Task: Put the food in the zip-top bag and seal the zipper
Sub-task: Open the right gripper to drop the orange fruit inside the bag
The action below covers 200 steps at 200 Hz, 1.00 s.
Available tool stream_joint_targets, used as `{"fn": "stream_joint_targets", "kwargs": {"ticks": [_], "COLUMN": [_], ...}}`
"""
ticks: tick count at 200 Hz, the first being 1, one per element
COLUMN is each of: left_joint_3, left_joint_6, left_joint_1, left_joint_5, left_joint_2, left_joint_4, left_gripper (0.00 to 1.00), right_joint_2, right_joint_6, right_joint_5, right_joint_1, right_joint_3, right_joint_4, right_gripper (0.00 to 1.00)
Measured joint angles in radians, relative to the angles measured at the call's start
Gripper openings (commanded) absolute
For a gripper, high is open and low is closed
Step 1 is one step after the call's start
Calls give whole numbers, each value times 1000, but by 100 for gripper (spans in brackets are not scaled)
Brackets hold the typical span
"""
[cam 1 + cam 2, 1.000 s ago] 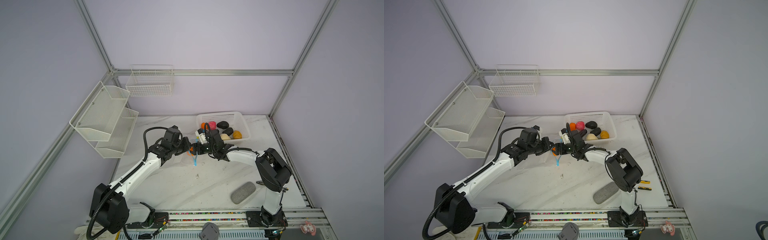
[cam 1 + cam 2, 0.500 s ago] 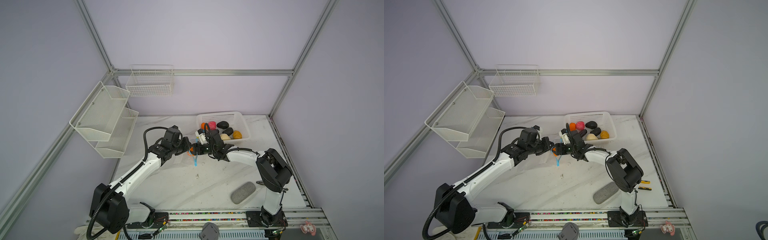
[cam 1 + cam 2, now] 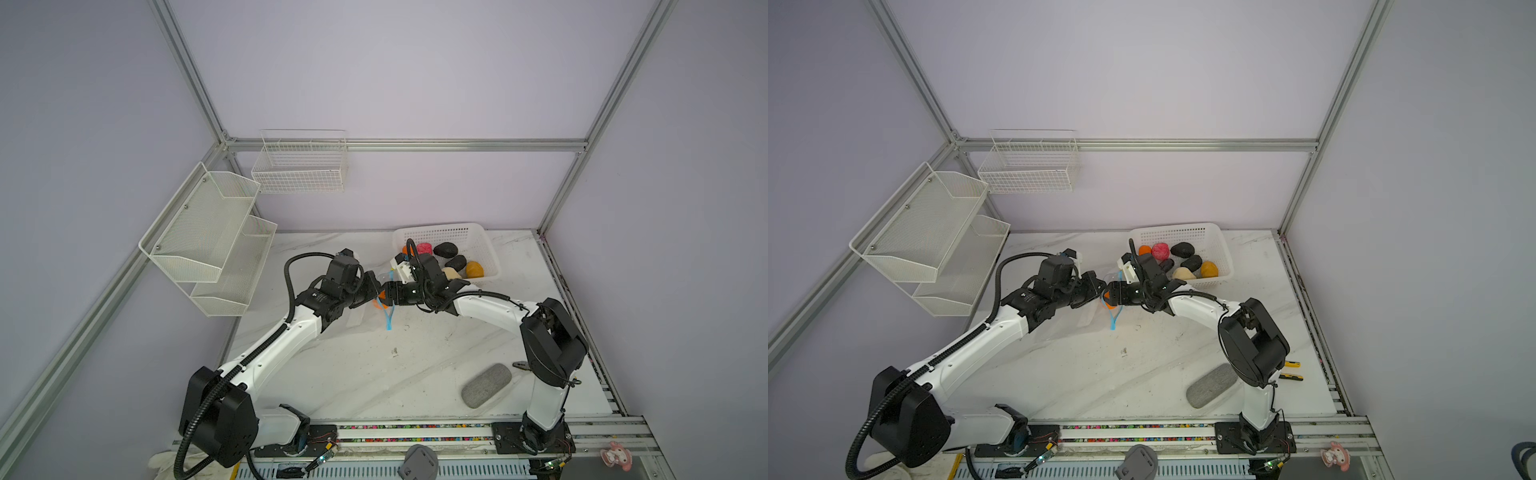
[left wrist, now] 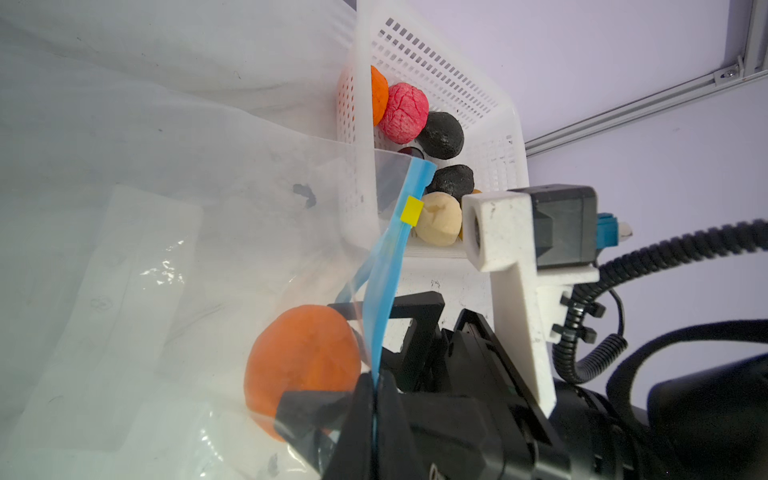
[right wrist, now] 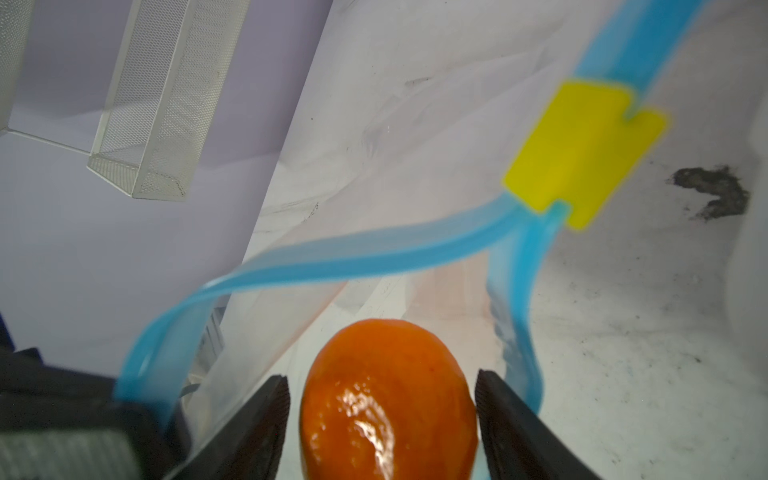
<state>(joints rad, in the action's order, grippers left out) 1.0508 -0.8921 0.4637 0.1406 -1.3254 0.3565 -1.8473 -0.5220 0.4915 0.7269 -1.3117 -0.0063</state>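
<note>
The clear zip-top bag (image 4: pixel 166 208) lies left of the basket, its mouth held up. My left gripper (image 4: pixel 375 378) is shut on the blue zipper (image 4: pixel 386 282) strip below its yellow tab (image 4: pixel 411 212). My right gripper (image 5: pixel 382 382) reaches into the mouth between the two zipper (image 5: pixel 332 257) strips. An orange food piece (image 5: pixel 386 399) sits between its fingers, touching one, with a thin gap at the other. In both top views the two grippers (image 3: pixel 376 287) (image 3: pixel 1106 296) meet tip to tip. More food (image 3: pixel 445 249) (image 3: pixel 1160 250) stays in the white basket (image 3: pixel 457 235).
A grey oval pad (image 3: pixel 486 384) lies at the front right. Two yellow-handled tools (image 3: pixel 1291 370) rest by the right arm's base. A mesh shelf (image 3: pixel 208 232) and a wire basket (image 3: pixel 299 166) hang on the walls at the back left.
</note>
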Motion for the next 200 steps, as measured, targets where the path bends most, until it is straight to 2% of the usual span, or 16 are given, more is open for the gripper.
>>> {"fn": "stream_joint_targets", "kwargs": {"ticks": [45,99,126,162,188,200], "left_joint_3": [-2,-10,-16,-16,-17,-17], "left_joint_6": [-6,-6,-6,-7,-9,-14], "left_joint_1": [-2,-3,-3,-3,-3,-4], "left_joint_5": [-2,-3,-2,-2,-2,-2], "left_joint_2": [0,0,0,0,1,2], "left_joint_4": [-5,-11,-11,-12,-14,-18], "left_gripper": [0,0,0,0,0,0], "right_joint_2": [0,0,0,5,7,8], "right_joint_6": [-12,-22,-24,-37,-59,-73], "right_joint_5": [-6,-23,-29,-32,-32,-32], "right_joint_1": [5,13,15,16,17,18], "right_joint_3": [-33,-69,-72,-72,-72,-72], "right_joint_4": [-68,-125,-144,-145,-142,-136], "right_gripper": [71,56,52,52,44,43]}}
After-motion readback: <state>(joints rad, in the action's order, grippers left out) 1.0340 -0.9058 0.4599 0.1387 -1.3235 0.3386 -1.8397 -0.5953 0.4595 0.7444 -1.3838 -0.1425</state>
